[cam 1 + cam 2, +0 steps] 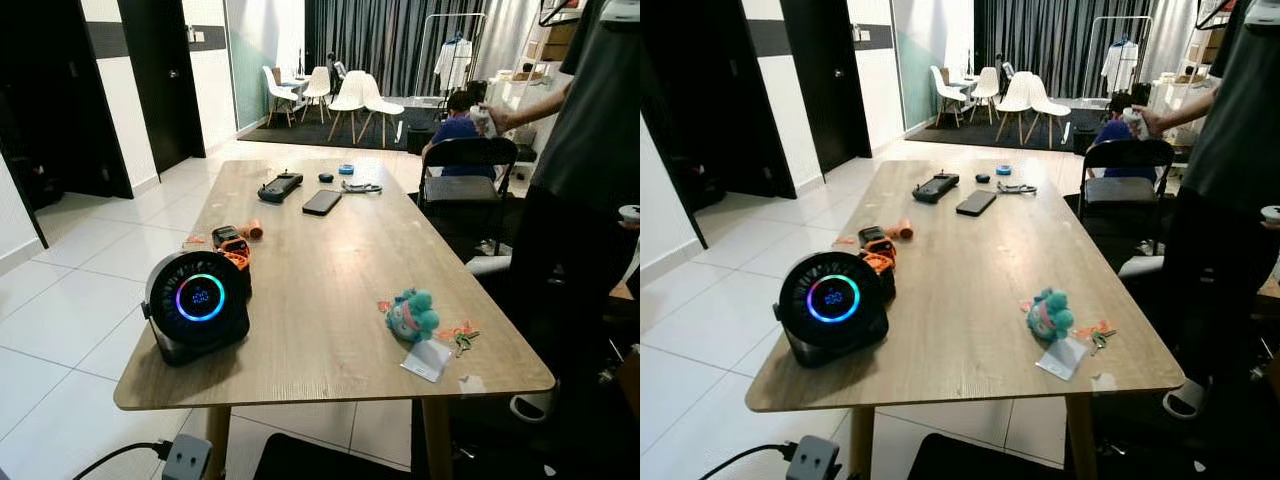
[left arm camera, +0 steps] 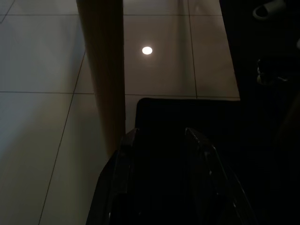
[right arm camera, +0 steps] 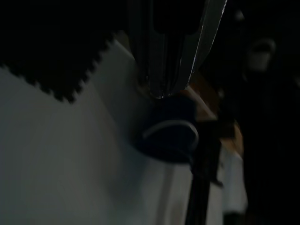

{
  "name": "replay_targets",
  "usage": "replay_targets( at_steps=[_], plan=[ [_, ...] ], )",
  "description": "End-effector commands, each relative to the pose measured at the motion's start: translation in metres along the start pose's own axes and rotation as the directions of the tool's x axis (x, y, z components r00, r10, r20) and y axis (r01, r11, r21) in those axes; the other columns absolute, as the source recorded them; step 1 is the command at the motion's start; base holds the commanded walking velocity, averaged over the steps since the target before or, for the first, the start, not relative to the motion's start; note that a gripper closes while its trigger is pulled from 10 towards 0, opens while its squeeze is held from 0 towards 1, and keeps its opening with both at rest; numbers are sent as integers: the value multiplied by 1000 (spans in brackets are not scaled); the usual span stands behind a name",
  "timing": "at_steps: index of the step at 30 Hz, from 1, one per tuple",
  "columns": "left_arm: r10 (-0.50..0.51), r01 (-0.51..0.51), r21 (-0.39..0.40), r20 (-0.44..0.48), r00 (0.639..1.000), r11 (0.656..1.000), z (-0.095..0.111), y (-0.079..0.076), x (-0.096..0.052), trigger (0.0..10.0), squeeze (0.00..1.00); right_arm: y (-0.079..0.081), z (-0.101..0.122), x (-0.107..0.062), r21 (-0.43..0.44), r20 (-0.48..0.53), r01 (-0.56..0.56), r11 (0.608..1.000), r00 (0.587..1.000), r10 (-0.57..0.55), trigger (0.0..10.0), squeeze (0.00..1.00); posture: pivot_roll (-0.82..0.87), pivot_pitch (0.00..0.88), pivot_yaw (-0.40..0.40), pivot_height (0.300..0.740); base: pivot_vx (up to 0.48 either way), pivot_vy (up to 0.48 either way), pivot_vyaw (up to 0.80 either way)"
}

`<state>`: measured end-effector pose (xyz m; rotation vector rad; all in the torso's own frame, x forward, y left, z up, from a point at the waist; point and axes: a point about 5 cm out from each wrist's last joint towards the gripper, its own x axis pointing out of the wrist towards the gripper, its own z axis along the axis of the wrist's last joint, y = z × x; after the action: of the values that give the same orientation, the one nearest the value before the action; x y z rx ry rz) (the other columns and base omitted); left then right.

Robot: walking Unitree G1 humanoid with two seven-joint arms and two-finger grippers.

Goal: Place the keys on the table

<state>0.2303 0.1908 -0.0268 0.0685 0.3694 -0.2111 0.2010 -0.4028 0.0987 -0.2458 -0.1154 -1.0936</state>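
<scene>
1. Nearest me, at the foot of the picture, a grey part of my left arm with its black cable hung above the tiled floor, just under the near edge of the wooden table (image 1: 330, 290).
2. On the table's near left stood a round black fan (image 1: 195, 303) with a glowing ring; behind it lay an orange-and-black tool (image 1: 233, 246).
3. The keys (image 1: 459, 337) lay on the tabletop near the front right corner, beside a teal plush toy (image 1: 411, 315) and a white card (image 1: 427, 359).
4. The left gripper (image 2: 161, 140) hung low beside a table leg (image 2: 104, 70), over a dark mat (image 2: 187, 117) — its two black fingers stood a little apart with nothing between them, well below the keys.
5. The right gripper (image 3: 178, 70) pointed roughly level in deep shade; I could not tell how its fingers stood.
6. Farther along the table lay a black phone (image 1: 322, 202) and a handheld controller (image 1: 280, 186).
7. A person in dark clothes (image 1: 590, 180) stood at the table's right side, beside a black chair (image 1: 466, 175).
</scene>
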Motion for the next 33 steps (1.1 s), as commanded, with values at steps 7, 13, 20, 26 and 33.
replay_targets(
  at_steps=[7,13,20,26,33],
  plan=[
    [-32,43,-69,153,988,997,29,-5,12,10000,0,72,52,7,236,99,-306,922,952,290,10000,0,20,66,26,740,0,0,0],
    [-62,75,-56,204,977,996,46,-8,21,10000,0,123,81,-10,274,166,-541,795,841,515,10000,0,20,61,29,740,0,0,0],
    [-88,102,-54,208,974,993,49,-11,23,10000,0,174,118,-42,240,285,-764,600,646,708,10000,0,13,52,38,740,0,0,0],
    [-98,112,-56,206,974,992,48,-11,23,10000,0,199,147,-62,131,381,-855,503,511,770,10000,0,20,50,30,740,0,0,0],
    [-91,105,-56,207,974,993,46,-11,21,10000,0,205,164,-79,-166,508,-814,557,413,756,10000,0,27,51,22,740,0,0,0]
  ],
)
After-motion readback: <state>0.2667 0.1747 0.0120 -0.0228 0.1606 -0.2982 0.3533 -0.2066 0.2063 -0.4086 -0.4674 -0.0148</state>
